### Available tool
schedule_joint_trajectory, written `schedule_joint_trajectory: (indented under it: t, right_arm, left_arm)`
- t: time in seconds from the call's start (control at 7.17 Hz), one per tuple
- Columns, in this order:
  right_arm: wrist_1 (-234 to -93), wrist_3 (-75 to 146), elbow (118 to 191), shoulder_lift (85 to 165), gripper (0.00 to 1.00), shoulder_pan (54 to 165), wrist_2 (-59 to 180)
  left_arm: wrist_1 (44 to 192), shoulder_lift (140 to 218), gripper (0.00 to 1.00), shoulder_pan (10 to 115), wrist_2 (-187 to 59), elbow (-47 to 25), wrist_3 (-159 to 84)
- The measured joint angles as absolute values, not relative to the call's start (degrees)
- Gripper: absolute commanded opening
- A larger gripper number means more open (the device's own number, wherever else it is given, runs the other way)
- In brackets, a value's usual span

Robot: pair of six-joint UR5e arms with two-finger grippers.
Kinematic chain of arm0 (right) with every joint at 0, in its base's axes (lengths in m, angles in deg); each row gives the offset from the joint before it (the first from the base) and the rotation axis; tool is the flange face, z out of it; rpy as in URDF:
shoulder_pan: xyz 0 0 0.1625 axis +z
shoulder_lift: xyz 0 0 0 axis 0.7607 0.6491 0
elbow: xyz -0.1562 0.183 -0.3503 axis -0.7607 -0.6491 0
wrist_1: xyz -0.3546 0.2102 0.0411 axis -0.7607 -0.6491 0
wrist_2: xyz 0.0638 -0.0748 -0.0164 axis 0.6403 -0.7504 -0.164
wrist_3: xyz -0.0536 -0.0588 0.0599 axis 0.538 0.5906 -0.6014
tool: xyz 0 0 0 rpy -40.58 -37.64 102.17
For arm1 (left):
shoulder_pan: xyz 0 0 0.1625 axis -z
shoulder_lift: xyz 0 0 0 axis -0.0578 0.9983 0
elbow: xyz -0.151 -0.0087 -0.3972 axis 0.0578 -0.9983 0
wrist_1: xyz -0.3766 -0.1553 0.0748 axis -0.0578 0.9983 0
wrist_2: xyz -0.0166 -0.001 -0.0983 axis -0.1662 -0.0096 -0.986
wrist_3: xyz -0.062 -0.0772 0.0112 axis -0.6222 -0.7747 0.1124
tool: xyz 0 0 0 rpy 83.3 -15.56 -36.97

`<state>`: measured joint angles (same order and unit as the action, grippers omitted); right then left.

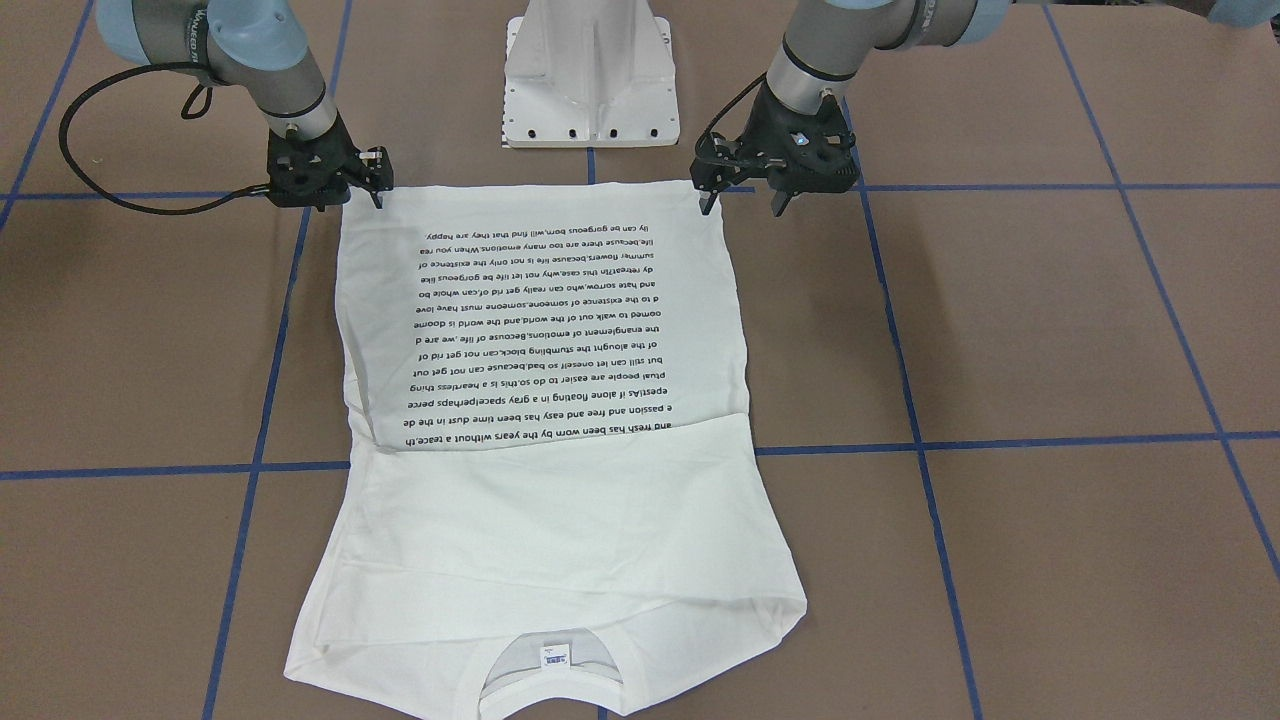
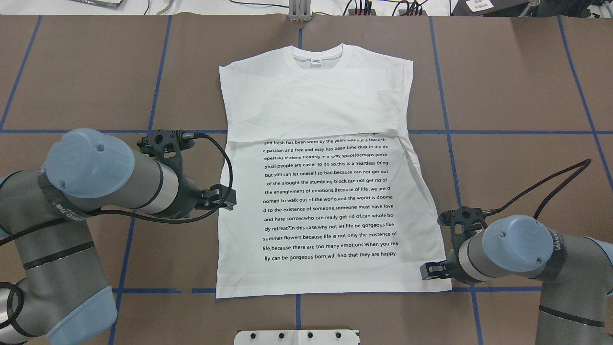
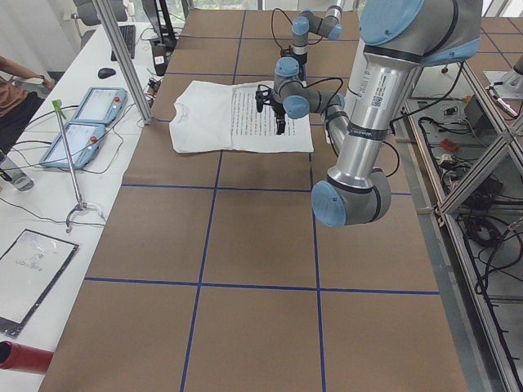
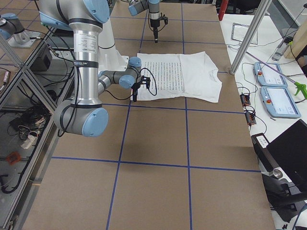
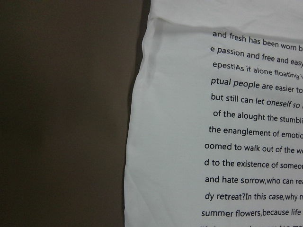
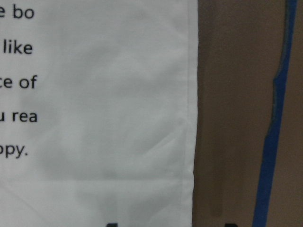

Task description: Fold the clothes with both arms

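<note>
The white shirt (image 2: 316,105) lies flat on the brown table, printed text up, neck at the far side and hem towards the robot. Its sleeves are folded in across the chest. My left gripper (image 1: 743,205) hangs open above the table beside the shirt's left edge (image 5: 137,118), with nothing between its fingers. My right gripper (image 2: 431,270) is low at the hem's right corner (image 6: 189,179). It is open, with its dark fingertips (image 6: 111,224) either side of the shirt's side edge. The neck label (image 1: 554,656) shows.
The white pedestal base (image 1: 590,80) stands just behind the hem. Blue tape lines (image 2: 503,132) grid the table. Cables and plugs run along the far edge (image 2: 364,9). A side bench with teach pendants (image 3: 90,106) and a seated person (image 3: 16,90) lies beyond the neck end.
</note>
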<state>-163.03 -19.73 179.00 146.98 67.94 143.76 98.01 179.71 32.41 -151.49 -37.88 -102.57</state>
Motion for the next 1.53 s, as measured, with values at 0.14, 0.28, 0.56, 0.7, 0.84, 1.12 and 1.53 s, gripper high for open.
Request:
schedule_joint_trajectory:
  t: [0.14, 0.28, 0.56, 0.7, 0.84, 1.12, 1.53]
  right_arm:
    - [-163.1, -19.73, 178.88, 146.87, 0.73, 67.86, 143.92]
    - [-163.15, -19.73, 178.77, 146.86, 0.58, 67.77, 144.05]
    - [-163.21, -19.73, 178.65, 146.92, 0.58, 67.69, 144.68]
    - [-163.22, -19.73, 178.6, 147.0, 0.58, 67.68, 144.96]
    - [-163.22, -19.73, 178.56, 147.08, 0.58, 67.66, 145.1]
    - [-163.22, -19.73, 178.54, 147.17, 0.58, 67.68, 145.53]
    - [-163.22, -19.73, 178.5, 147.02, 0.5, 67.7, 146.29]
  left_arm:
    - [98.01, 179.82, 1.0, 32.41, -151.53, -37.88, -102.57]
    - [98.01, 179.86, 1.0, 32.41, -151.55, -37.91, -102.57]
    - [98.01, 179.88, 1.0, 32.41, -151.51, -38.1, -102.59]
    - [98.01, 179.87, 1.0, 32.41, -151.48, -38.3, -102.6]
    - [98.01, 179.87, 1.0, 32.41, -151.48, -38.42, -102.59]
    - [98.01, 179.92, 1.0, 32.41, -151.47, -38.48, -102.57]
    - [98.01, 179.93, 1.0, 32.41, -151.47, -38.75, -102.59]
